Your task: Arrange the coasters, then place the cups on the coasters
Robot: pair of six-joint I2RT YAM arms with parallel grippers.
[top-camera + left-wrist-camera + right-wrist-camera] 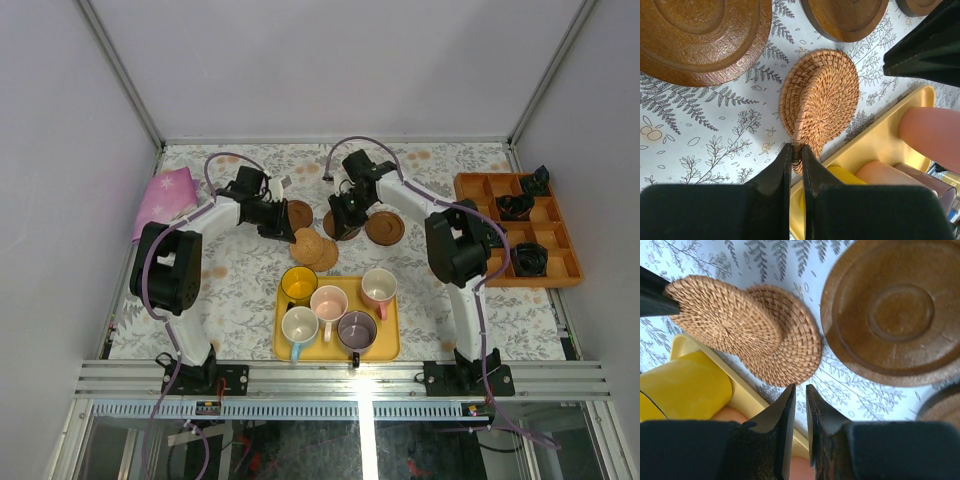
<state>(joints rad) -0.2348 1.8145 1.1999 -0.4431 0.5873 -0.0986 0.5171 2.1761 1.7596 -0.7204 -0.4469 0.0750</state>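
Tool on left (796,151) pinches woven coaster (832,100); right tool (799,391) seems slightly ajar, empty.

Yellow tray (388,342) near front; orange divided box (470,188) right, black parts (517,206) inside; pink cloth (165,195) left

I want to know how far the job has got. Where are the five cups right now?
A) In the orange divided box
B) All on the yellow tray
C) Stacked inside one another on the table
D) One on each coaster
B: the top view shows all five cups standing side by side on the yellow tray, while the coasters lie beyond it with no cup on them.
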